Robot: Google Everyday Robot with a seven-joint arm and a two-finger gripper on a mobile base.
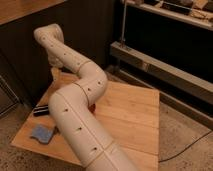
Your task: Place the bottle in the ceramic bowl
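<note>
Most of the ceramic bowl hides behind the arm; jaws, far left, state unclear.

The white arm is lying slantwise across the bench, splitting its free room in two.
Right of the arm, bare boards are running open to the bench's edge, and the grey rail is standing well apart beyond. Left of the arm, a black bar and a blue object are crowding the near corner. Under the arm's elbow, the ceramic bowl is showing only a sliver. At the arm's far end, the claw is hanging over the back-left corner, near the dark wall.
</note>
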